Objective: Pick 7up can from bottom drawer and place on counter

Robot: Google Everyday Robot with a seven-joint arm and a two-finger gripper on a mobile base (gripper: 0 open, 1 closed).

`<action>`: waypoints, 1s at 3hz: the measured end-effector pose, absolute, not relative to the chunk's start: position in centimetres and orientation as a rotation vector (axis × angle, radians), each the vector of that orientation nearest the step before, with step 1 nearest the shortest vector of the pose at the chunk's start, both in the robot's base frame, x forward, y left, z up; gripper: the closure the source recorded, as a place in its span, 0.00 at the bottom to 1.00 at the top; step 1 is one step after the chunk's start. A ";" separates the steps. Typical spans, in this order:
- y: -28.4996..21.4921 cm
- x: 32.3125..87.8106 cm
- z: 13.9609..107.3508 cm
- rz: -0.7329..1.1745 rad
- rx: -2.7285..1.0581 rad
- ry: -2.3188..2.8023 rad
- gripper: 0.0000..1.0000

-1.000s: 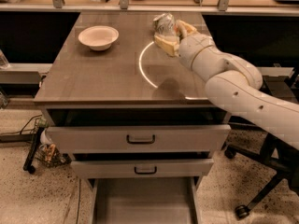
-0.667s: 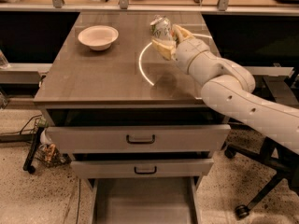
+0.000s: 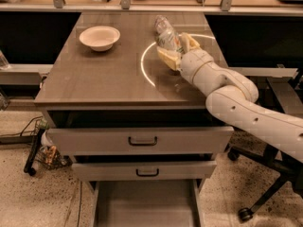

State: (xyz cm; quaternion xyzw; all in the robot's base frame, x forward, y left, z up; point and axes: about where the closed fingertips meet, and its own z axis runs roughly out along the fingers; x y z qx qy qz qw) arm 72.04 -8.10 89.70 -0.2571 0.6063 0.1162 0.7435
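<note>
My gripper (image 3: 176, 51) is over the right half of the counter (image 3: 104, 79), at the end of the white arm that reaches in from the right. It sits right against the lower end of the 7up can; I cannot tell whether it holds the can. The bottom drawer (image 3: 147, 202) is pulled out at the foot of the cabinet, and the part of its floor that shows is bare.
A white bowl (image 3: 100, 37) stands on the counter's back left. A bright ring of light (image 3: 143, 65) crosses the counter. Two grey drawers with dark handles (image 3: 142, 140) are slightly open above the bottom drawer. An office chair base (image 3: 255, 202) stands at the right, cables at the left.
The gripper has moved down by a little, and the can's position has shifted slightly the same way. The bowl and drawers have not moved.
</note>
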 end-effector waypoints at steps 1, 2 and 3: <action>-9.2 71.6 88.6 0.244 -0.560 1.349 0.00; -10.0 71.2 88.0 0.233 -0.557 1.362 0.00; -10.9 71.1 88.0 0.217 -0.556 1.367 0.00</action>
